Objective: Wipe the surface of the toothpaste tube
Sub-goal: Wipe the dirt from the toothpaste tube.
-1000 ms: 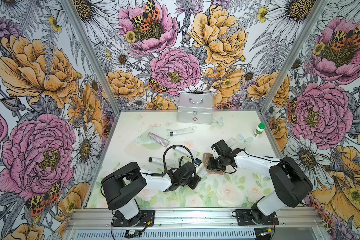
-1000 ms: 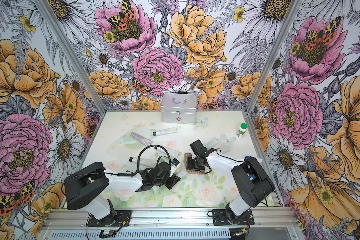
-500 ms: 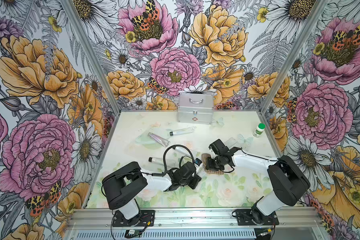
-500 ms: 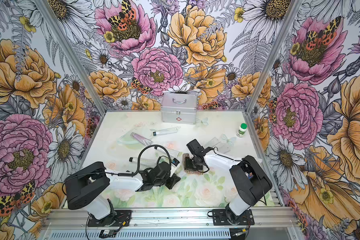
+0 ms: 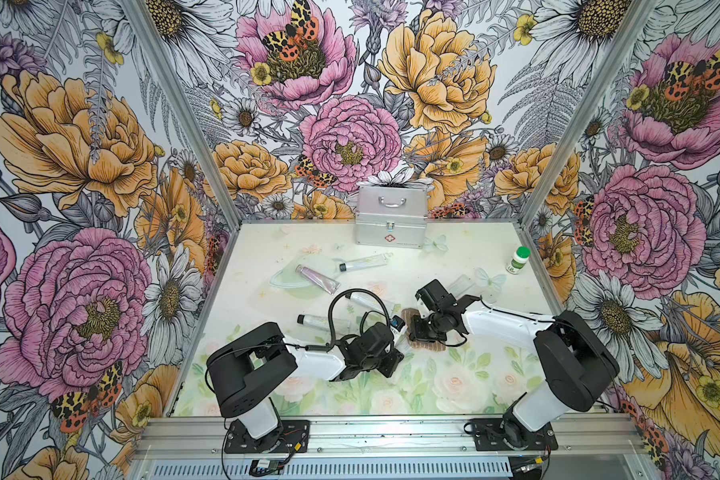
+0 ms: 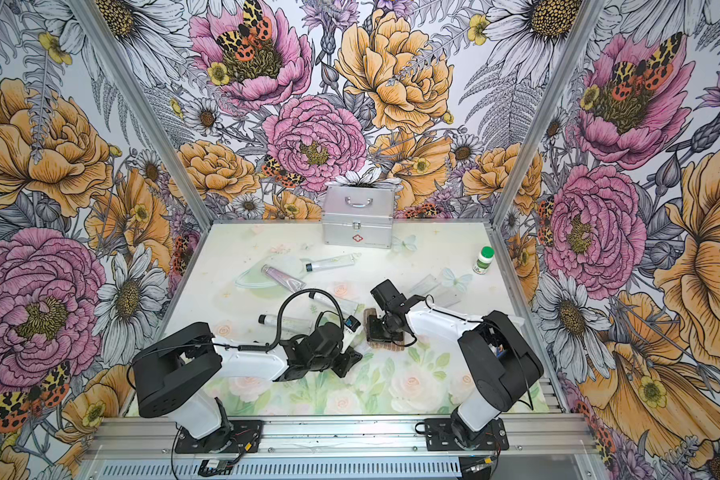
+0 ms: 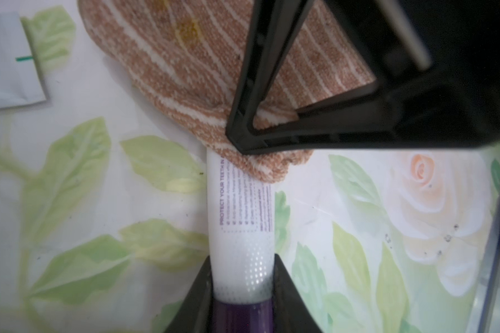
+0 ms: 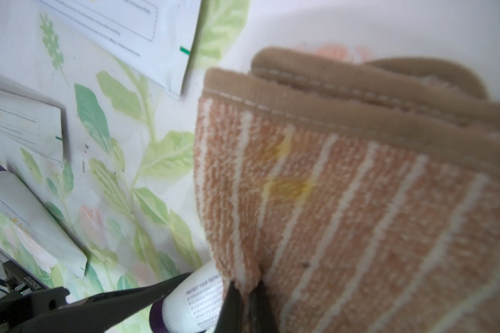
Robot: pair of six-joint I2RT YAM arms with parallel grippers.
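**Toothpaste tube held at the cap end, cloth laid over its far end**

The white plastic toothpaste tube (image 7: 240, 225) with purple cap and purple print lies flat on the floral-printed table mat (image 7: 70, 187). In both top views it is just below the centre of the frame, between the two arms. The left gripper (image 7: 242, 276) is clenched on it at the shoulder next to the cap, one finger on each side. The right gripper (image 8: 244, 291) is pinched tight on a fold of the orange-and-white striped terry cloth (image 8: 344, 216). The cloth's edge drapes over the tube's far end, touching it and hiding the crimp. A yellowish stain shows on the cloth's pile.

In a top view the cloth (image 5: 427, 343) lies just right of the left gripper. A silver metal case (image 5: 390, 218) with a red cross stands at the back wall, above centre. A small white bottle with a green lid (image 5: 518, 260) stands at the mat's right edge. A lilac tube (image 5: 316, 277) lies left of centre, well apart from both grippers.
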